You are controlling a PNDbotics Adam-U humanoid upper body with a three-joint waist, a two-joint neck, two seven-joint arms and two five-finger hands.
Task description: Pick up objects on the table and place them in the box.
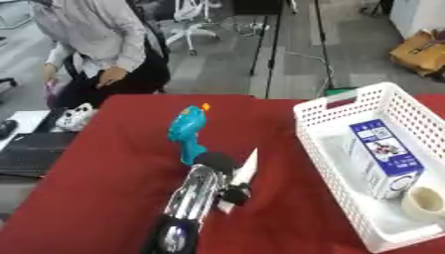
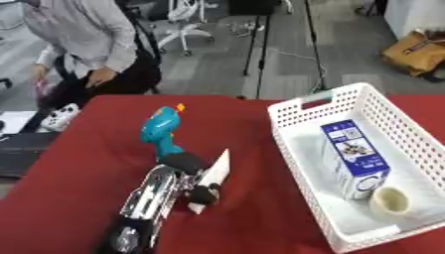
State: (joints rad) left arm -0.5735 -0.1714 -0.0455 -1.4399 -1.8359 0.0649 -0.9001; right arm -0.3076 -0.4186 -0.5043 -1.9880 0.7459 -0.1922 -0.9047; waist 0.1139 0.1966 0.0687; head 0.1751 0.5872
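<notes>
Near centre, left hand (image 1: 228, 186): fingers pinching a flat white card (image 1: 246, 166), tilted up.
Just beyond, toy: teal drill (image 1: 187, 133), on red table (image 1: 104, 188).
Right side, box: white basket (image 2: 300, 149), w/ blue-white carton (image 2: 354, 158) & cream roll (image 2: 391, 201).

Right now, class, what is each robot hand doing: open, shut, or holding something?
Left hand: shut on a flat white card, beside the teal toy drill.
Right hand: not in view.
</notes>
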